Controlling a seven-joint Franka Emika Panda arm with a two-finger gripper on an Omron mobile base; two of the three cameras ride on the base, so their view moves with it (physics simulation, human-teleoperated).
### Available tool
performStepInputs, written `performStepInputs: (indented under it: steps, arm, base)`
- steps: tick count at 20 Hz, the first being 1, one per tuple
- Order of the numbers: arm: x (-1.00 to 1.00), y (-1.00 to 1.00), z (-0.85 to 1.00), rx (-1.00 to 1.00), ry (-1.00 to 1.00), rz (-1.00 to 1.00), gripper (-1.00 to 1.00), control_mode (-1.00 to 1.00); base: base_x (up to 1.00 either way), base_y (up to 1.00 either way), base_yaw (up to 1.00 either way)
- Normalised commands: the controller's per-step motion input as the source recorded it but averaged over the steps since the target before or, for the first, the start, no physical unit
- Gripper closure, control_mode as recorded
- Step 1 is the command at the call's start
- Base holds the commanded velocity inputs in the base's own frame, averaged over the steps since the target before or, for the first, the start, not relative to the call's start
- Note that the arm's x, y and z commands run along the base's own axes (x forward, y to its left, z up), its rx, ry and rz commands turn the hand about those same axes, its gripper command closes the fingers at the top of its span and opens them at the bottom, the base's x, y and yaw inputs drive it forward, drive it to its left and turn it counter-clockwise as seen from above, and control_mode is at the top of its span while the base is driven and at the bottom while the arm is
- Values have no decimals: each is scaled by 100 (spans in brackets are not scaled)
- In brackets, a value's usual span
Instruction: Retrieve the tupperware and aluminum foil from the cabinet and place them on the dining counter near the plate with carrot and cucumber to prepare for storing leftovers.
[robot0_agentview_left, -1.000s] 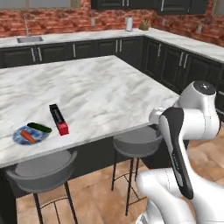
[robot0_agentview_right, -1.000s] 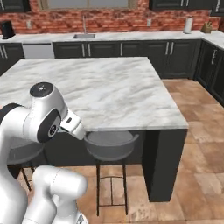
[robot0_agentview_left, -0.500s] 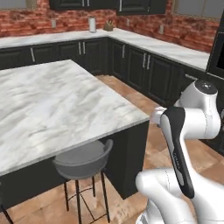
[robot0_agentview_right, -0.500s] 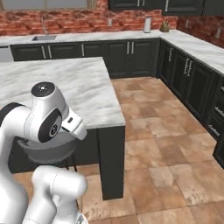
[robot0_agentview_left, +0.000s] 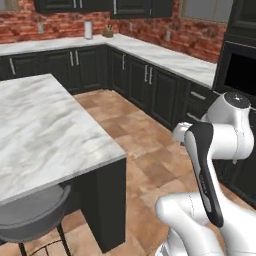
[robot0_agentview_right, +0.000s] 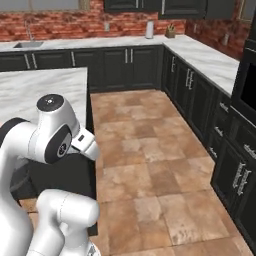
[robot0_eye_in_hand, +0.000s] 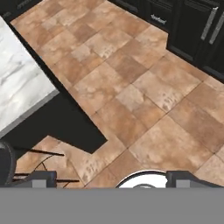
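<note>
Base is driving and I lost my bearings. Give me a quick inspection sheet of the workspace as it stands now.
Surface: dining counter, white veined marble on a dark base, sits at the left of the left base view; the part in view carries nothing.
Job's things: nothing seen of the tupperware, foil, plate or cucumber; black upper cabinets along the brick wall, doors shut.
Clutter: paper towel roll and a small holder on the wall counter.
Gripper: gripper open, empty, pointing down at the tile floor.
Cables: nothing seen.
Surroundings: grey stool tucked under the dining counter, sink, black oven, base cabinets with silver handles.
</note>
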Motion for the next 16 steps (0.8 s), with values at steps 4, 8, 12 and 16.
performStepInputs:
  steps: [4, 8, 12, 16]
  arm:
    - [0, 0, 0, 0, 0, 0, -100, 100]
    - [0, 0, 0, 0, 0, 0, -100, 100]
    - [0, 0, 0, 0, 0, 0, -100, 100]
    - [0, 0, 0, 0, 0, 0, -100, 100]
  base:
    - [92, -95, 11]
    - [100, -67, 17]
    - [100, -46, 18]
    - [100, -17, 11]
